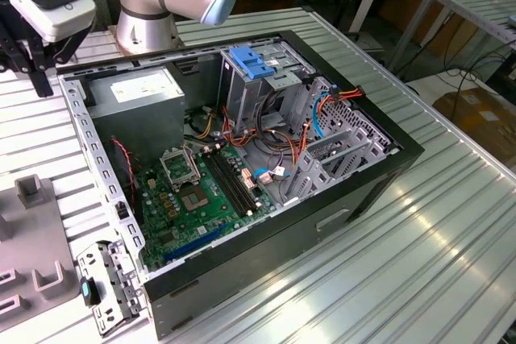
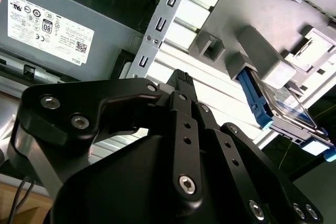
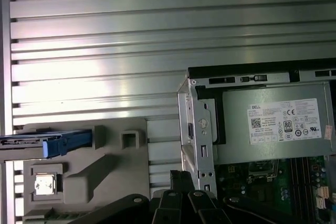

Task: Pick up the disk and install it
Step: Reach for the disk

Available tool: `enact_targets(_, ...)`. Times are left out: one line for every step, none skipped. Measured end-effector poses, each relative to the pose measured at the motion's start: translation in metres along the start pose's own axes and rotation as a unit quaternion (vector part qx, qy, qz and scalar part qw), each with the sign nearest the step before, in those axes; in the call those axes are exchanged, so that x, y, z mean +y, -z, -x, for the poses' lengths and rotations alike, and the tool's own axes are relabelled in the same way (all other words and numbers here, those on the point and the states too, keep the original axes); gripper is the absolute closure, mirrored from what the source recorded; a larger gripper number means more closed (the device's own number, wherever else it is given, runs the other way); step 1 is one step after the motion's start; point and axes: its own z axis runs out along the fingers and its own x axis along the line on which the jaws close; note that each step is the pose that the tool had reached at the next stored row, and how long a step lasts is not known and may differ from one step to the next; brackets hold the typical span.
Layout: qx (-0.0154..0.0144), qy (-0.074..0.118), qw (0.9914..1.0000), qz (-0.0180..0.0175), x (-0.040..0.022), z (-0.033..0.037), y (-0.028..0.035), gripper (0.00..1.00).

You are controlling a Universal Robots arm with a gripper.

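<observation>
The gripper (image 2: 181, 77) hovers over the table (image 1: 419, 263), just outside the case (image 1: 322, 231) near the corner with the power supply (image 2: 105, 19). Its fingers look drawn together, with nothing between them. In the second wrist view the disk (image 2: 278, 103) stands on edge in a slot of the grey fixture (image 2: 262, 59) beside the case, well apart from the fingertips and not yet touched. The step in hand looks like the reach for the disk. To do it well, the fingers should part fully while the gripper is clear of the fixture. It should then come down square over the upper edge, with the pads on the flat faces between the blue rails. A tilted approach could wedge the disk against the slot walls, so the lift should run straight along the slot.
</observation>
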Motion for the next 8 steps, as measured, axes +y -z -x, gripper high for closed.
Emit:
enact_targets(0.0000,0.000,1.00000,0.0000,-0.0001,-0.0010,0.0000,0.89)
enact_targets(0.0000,0.000,1.00000,0.0000,-0.0002,-0.0025,0.0000,0.89)
enact_targets(0.0000,0.000,1.00000,0.0000,-0.0003,-0.0034,0.0001,0.89)
enact_targets(0.0000,0.000,1.00000,0.0000,-0.0003,-0.0044,0.0001,0.89)
enact_targets(0.0000,0.000,1.00000,0.0000,-0.0005,-0.0062,0.0001,0.89)
enact_targets(0.0000,0.000,1.00000,0.0000,-0.0005,-0.0071,0.0002,0.89)
enact_targets(0.0001,0.000,1.00000,0.0000,-0.0006,-0.0084,0.0002,0.89)
enact_targets(0.0001,0.000,1.00000,0.0000,-0.0007,-0.0100,0.0002,0.89)
